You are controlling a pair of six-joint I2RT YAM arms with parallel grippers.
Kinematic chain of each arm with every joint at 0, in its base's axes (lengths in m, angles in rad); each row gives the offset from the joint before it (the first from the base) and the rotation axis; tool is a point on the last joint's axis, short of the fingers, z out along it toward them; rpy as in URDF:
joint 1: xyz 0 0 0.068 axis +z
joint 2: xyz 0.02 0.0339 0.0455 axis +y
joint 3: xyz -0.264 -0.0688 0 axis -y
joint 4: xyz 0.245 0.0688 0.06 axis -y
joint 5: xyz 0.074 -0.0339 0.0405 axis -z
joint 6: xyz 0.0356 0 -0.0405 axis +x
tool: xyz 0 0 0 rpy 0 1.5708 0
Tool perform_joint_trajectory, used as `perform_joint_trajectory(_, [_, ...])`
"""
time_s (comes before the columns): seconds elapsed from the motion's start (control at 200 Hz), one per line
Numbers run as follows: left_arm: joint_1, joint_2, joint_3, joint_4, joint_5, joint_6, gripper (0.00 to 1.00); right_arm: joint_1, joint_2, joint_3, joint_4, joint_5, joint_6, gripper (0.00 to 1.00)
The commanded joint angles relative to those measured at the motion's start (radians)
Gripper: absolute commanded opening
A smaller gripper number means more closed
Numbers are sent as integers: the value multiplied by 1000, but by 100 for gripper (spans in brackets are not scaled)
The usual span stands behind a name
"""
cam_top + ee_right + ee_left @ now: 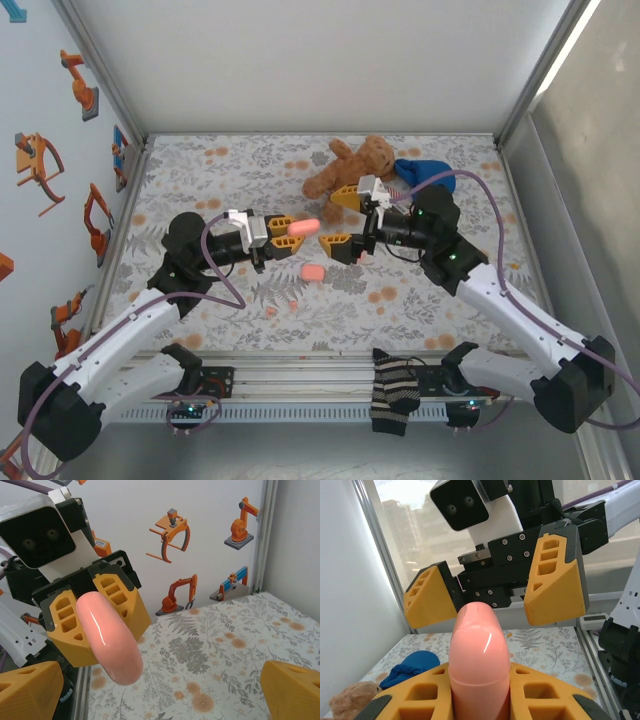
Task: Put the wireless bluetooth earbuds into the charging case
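Observation:
My left gripper (pixel 285 228) is shut on a closed salmon-pink charging case (pixel 303 228), held in the air above the middle of the table. In the left wrist view the case (pixel 479 650) stands up between my yellow fingers (pixel 422 695), its lid seam closed. My right gripper (pixel 340 220) faces it, open wide, one finger on each side of the case's far end without touching. From the right wrist the case (pixel 107 637) points toward me. A tiny pink earbud (pixel 293 302) lies on the floral table below.
A second pink case (pixel 313 272) lies on the table under the grippers. A brown teddy bear (pixel 350 165) and a blue cloth (pixel 415 172) sit at the back. A striped sock (pixel 392 395) hangs over the front rail. A white wall and a see-through panel close in the sides.

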Motion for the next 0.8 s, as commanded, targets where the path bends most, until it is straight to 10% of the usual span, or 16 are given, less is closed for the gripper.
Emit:
perform_joint_trajectory(0.0, [4, -1, 5, 28, 38, -9, 0, 12, 14, 44, 43, -6, -13, 99])
perform_joint_trajectory(0.796, [3, -14, 21, -38, 65, 21, 0, 20, 53, 120, -26, 116, -79, 98])
